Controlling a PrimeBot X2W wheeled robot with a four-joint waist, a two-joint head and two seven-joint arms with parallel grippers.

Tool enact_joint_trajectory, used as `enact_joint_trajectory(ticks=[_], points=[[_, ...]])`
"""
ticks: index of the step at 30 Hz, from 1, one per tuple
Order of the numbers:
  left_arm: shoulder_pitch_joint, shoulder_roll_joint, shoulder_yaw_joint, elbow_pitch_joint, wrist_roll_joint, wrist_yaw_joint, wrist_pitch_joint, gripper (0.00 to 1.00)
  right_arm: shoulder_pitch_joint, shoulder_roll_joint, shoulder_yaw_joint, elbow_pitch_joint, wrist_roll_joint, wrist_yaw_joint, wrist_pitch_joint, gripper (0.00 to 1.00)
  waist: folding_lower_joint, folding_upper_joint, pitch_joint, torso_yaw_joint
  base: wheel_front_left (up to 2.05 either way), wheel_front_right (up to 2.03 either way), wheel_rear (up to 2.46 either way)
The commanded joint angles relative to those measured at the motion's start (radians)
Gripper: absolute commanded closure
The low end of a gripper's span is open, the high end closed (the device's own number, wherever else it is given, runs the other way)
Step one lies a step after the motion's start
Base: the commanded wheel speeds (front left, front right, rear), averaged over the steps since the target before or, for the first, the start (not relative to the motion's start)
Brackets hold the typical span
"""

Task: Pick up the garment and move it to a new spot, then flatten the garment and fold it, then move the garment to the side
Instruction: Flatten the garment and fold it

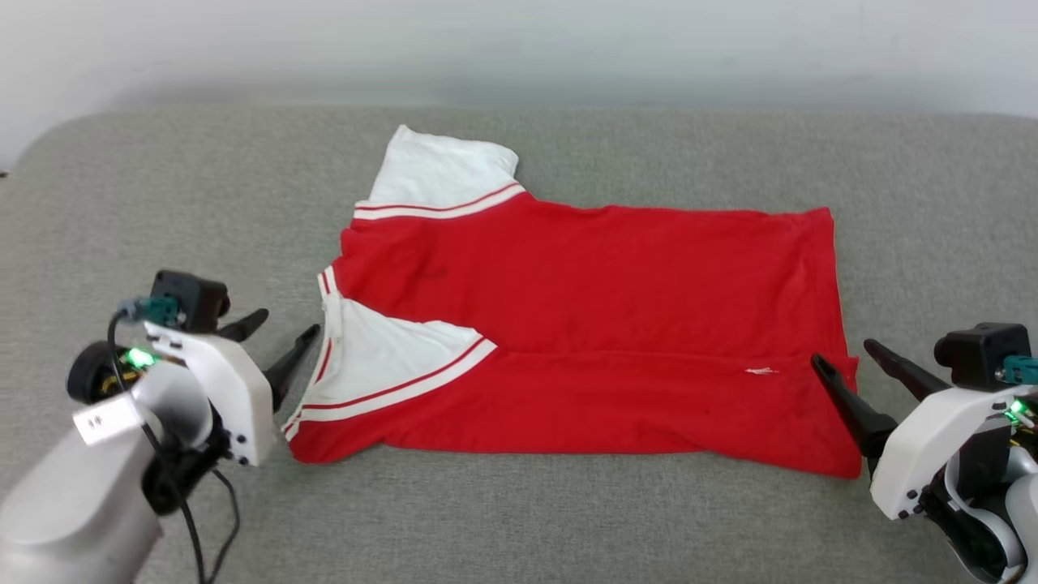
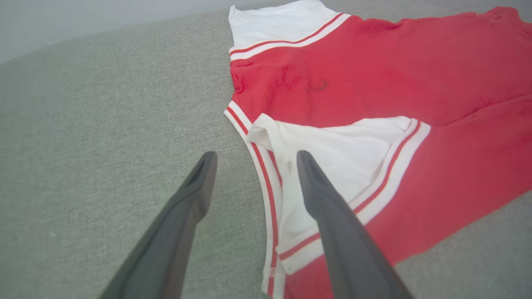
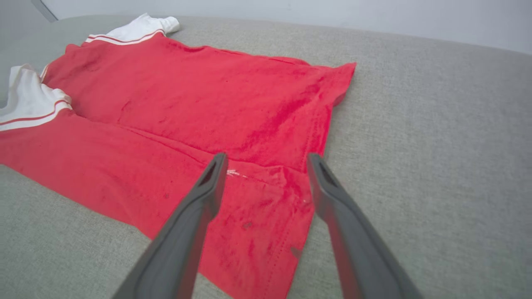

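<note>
Mid-fold: the garment (image 1: 584, 268) lay with its 6 o'clock edge turned in. The left gripper (image 1: 289, 320) and right gripper (image 1: 841, 351) held their fingers apart. The 6 o'clock edge likely needed grasping next.

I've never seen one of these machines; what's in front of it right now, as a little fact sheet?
surface: grey fabric cushion
garment: red T-shirt with white sleeves, spread out, near side folded over onto itself
left gripper: open at the collar end, holding nothing
right gripper: open at the hem end, holding nothing
</note>
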Motion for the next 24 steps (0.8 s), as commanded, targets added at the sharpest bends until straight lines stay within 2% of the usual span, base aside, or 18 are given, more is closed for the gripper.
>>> enact_joint_trajectory(ticks=[1, 3, 4, 7, 13, 18, 24], points=[[-0.024, 0.025, -0.009, -0.029, -0.02, 0.0, 0.05, 0.0, 0.017, 0.002, -0.007, -0.009, -0.005, -0.001, 0.007, 0.0, 0.0001, 0.0, -0.017, 0.014, 0.0, 0.0, 0.0], [-0.032, 0.048, -0.03, -0.073, -0.047, 0.0, 0.136, 0.0, 0.024, 0.006, -0.012, -0.017, -0.009, -0.001, 0.016, 0.0, 0.0001, 0.0, -0.025, 0.021, 0.0, 0.0, 0.0], [-0.032, 0.048, -0.03, -0.073, -0.047, 0.0, 0.136, 0.0, 0.024, 0.006, -0.012, -0.017, -0.009, -0.001, 0.016, 0.0, 0.0001, 0.0, -0.025, 0.021, 0.0, 0.0, 0.0], [-0.058, 0.083, -0.065, -0.129, -0.084, 0.0, 0.273, 0.0, 0.032, 0.012, -0.012, -0.024, -0.01, -0.001, 0.03, 0.0, 0.0001, 0.0, -0.031, 0.027, 0.0, 0.0, 0.0], [-0.098, 0.112, -0.118, -0.181, -0.147, 0.0, 0.519, 0.0, 0.026, 0.027, -0.011, -0.033, -0.016, -0.001, 0.041, 0.0, 0.0001, 0.0, -0.021, 0.026, 0.0, 0.0, 0.0], [-0.112, 0.103, -0.147, -0.151, -0.181, 0.0, 0.618, 0.0, 0.009, 0.032, -0.005, -0.033, -0.017, -0.001, 0.047, 0.0, 0.0001, 0.0, 0.006, 0.008, 0.0, 0.0, 0.0], [-0.113, 0.087, -0.172, -0.072, -0.205, 0.0, 0.652, 0.0, -0.017, 0.034, 0.001, -0.035, -0.021, -0.001, 0.048, 0.0, 0.0001, 0.0, 0.047, -0.025, 0.0, 0.0, 0.0]])
